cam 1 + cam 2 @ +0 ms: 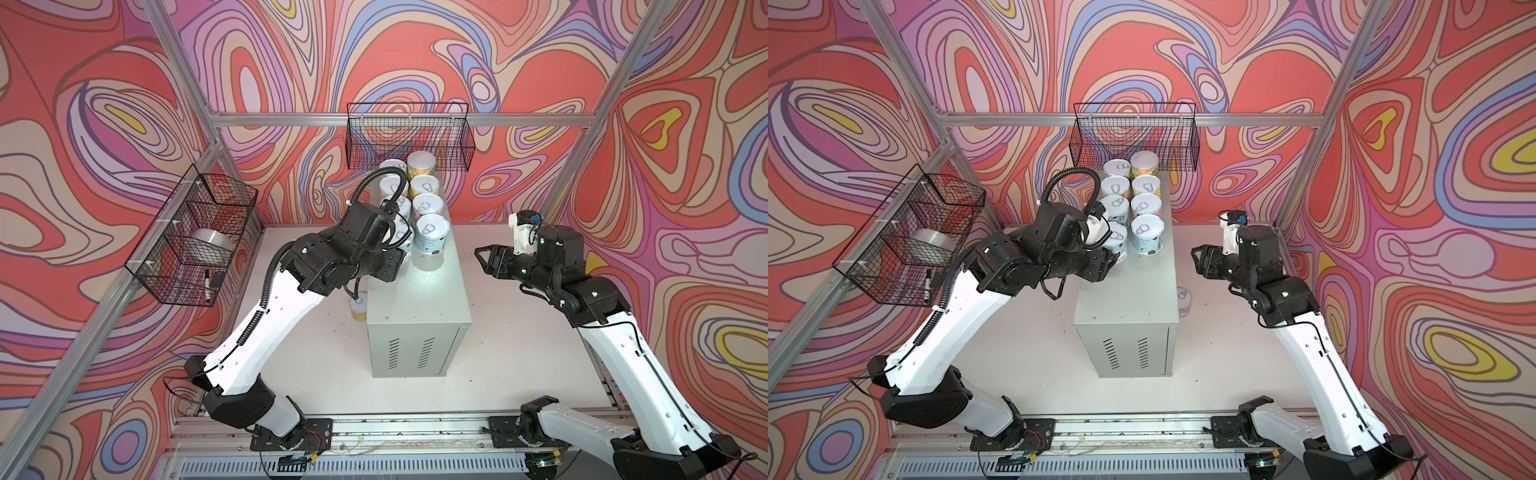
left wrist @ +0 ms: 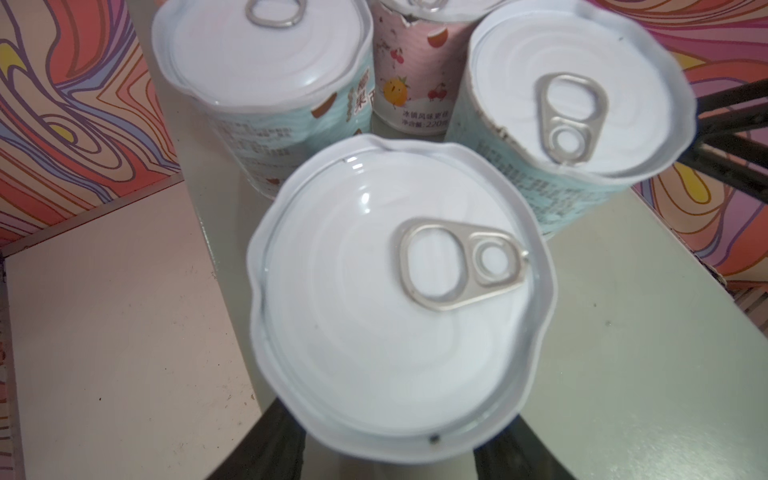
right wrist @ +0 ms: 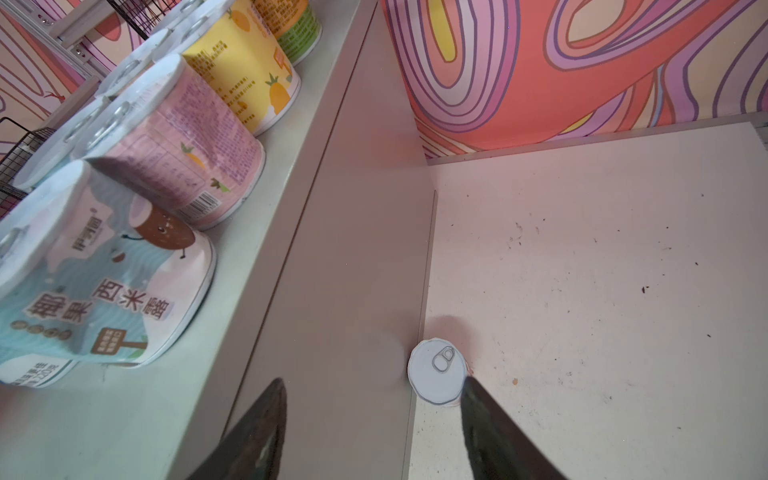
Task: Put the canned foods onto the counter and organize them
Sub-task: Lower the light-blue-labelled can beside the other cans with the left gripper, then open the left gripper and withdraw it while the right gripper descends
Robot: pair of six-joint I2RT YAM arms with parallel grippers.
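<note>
Nearest, two short cylindrical tins stand upright on the white tabletop (image 1: 291,374), long axes vertical and silver pull-tab lids up. A yellow-labelled tin (image 1: 358,309) is just beside the left wall of the tall pale grey metal counter (image 1: 432,291). A pink-labelled tin (image 1: 1183,301) is just beside its right wall. The counter's vented front faces the viewer in both top views, and its long axis runs away toward the back wall.

Farther in, the left gripper (image 1: 1108,258) reaches over the counter's left edge to the nearest tin of the left row, a pale blue-labelled tin (image 2: 386,291) standing upright on the glossy top. Its dark fingers (image 2: 286,419) run up under the lid rim on either side, closing toward the tin's wall. The pull-tab's ring end points toward the counter's left edge. The right gripper (image 1: 481,258) hovers near the counter's right edge, fingers spread and empty.

Behind, seven more tins (image 1: 433,226) stand upright, making two close rows of four along the counter's long axis to its far end. The farthest right one, an orange-and-green tin (image 1: 422,164), shows a plain pale top.

On the left frame, a black wire side basket (image 1: 166,266) holds a silvery tape roll (image 1: 212,245) and a black marker (image 1: 206,284). A black wire back basket (image 1: 411,137) hangs on the aluminium rail (image 1: 291,119) over the counter's far end. Swirling red, pink and purple walls (image 1: 104,104) enclose everything.
</note>
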